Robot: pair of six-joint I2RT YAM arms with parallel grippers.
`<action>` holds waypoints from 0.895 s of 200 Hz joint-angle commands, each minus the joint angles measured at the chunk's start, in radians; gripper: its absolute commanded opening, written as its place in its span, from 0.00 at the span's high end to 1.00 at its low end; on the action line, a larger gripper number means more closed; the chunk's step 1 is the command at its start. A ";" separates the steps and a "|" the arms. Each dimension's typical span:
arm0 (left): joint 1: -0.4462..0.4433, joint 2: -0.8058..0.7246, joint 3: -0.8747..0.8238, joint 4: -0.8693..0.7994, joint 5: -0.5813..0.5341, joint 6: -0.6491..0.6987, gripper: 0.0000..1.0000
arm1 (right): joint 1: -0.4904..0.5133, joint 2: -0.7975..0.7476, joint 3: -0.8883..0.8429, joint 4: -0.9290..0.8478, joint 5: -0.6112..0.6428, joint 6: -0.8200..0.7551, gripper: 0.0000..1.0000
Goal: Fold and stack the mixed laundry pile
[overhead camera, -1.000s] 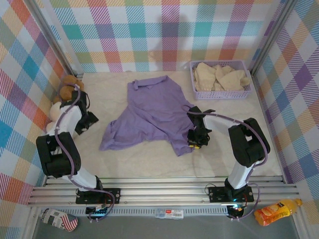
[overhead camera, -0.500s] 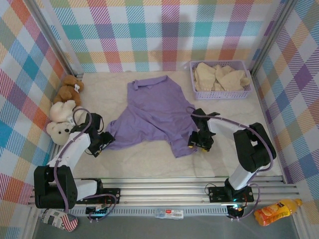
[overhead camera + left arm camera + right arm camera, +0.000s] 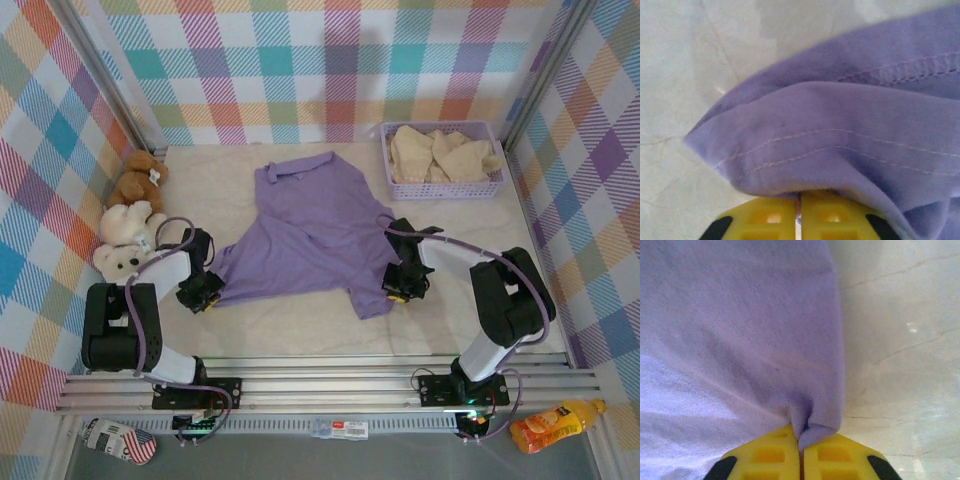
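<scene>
Left gripper [image 3: 205, 293] moved in to lavender collared shirt [image 3: 310, 230]; jaws clamped on its hem corner; right gripper [image 3: 398, 290] pinching opposite hem; shirt rumpled, near-left of mesh basket [image 3: 445, 188]; cream garment [image 3: 440, 152] inside basket

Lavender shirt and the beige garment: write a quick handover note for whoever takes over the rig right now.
The left gripper is shut on the lavender shirt at its near left corner.
The right gripper is shut, pinching the shirt's near right edge.
The shirt lies spread and rumpled on the table, collar toward the far wall, not folded.
The cream garment sits bunched in the mesh basket at the far right.
Done: both grips taken on the shirt.
Left: fold the shirt, take out and fold the cream garment, stack the two.
</scene>
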 commanded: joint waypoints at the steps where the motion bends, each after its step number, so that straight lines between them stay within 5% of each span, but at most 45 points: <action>1: -0.006 0.009 -0.008 0.143 0.014 0.018 1.00 | 0.007 -0.021 -0.042 0.015 -0.024 -0.008 1.00; 37: -0.006 -0.041 0.051 0.118 0.091 0.023 1.00 | 0.003 0.006 0.061 -0.001 -0.058 -0.074 1.00; 61: -0.006 0.060 0.325 0.080 0.129 0.023 1.00 | -0.020 0.141 0.414 -0.098 -0.054 -0.183 1.00; 105: 0.013 0.423 1.382 -0.211 0.170 0.071 1.00 | -0.105 0.470 1.586 -0.430 -0.083 -0.345 1.00; 123: 0.041 0.561 1.854 -0.323 0.215 0.064 1.00 | -0.171 0.548 2.041 -0.431 -0.227 -0.319 1.00; 142: 0.102 0.601 2.110 -0.307 0.309 -0.019 1.00 | -0.243 0.377 1.902 -0.160 -0.425 -0.245 1.00; 165: 0.164 0.460 1.967 -0.152 0.369 -0.083 1.00 | -0.288 0.047 1.431 0.262 -0.458 -0.194 1.00; 179: 0.184 0.352 1.843 -0.073 0.353 -0.077 1.00 | -0.308 -0.061 1.338 0.309 -0.416 -0.220 1.00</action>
